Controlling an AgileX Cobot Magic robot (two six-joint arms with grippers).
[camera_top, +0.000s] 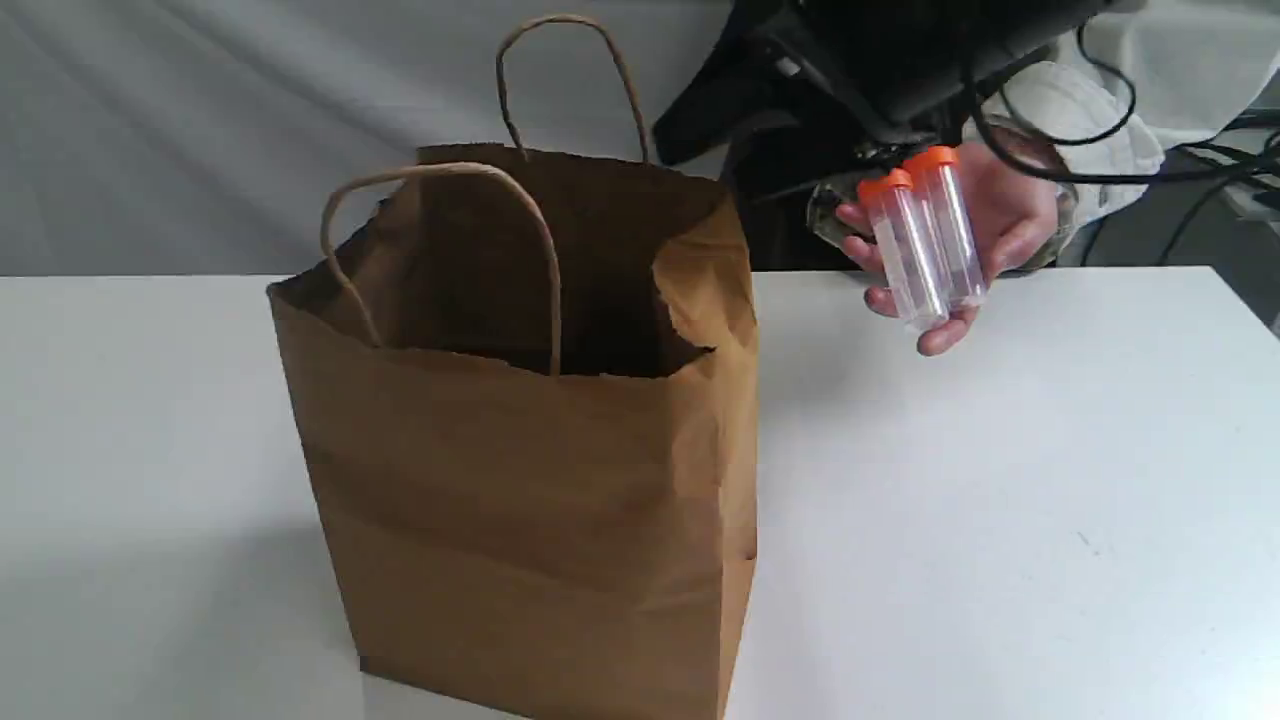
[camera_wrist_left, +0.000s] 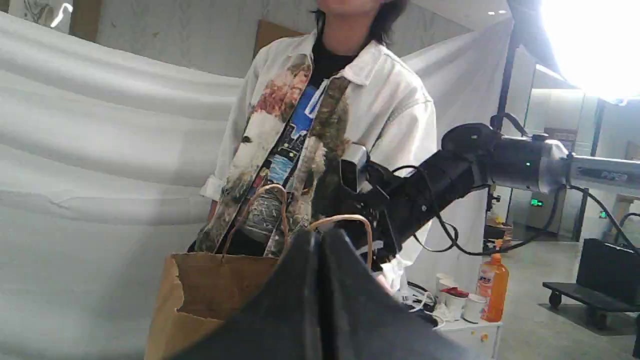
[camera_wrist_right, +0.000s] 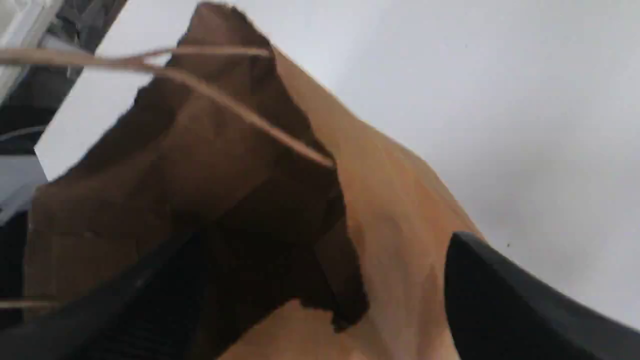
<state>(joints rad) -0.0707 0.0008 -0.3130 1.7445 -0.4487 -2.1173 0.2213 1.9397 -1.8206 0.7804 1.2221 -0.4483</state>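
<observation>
A brown paper bag (camera_top: 520, 480) stands upright and open on the white table (camera_top: 1000, 500), with both twine handles raised. A person's hand (camera_top: 1010, 215) behind the bag's right side holds two clear tubes with orange caps (camera_top: 925, 235) above the table. My right arm (camera_top: 880, 60) hangs over the bag's far right corner, close to that hand. In the right wrist view my right gripper (camera_wrist_right: 325, 305) is open, its fingers spread above the bag's mouth (camera_wrist_right: 240, 200). My left gripper (camera_wrist_left: 320, 300) is shut with nothing in it, at about the height of the bag's rim. It is outside the exterior view.
The person (camera_wrist_left: 340, 100) in a white jacket stands behind the table. White cloth hangs at the back. A small stand beyond holds an orange bottle (camera_wrist_left: 492, 287) and cups (camera_wrist_left: 460, 302). Black cables (camera_top: 1180, 150) trail at the right rear.
</observation>
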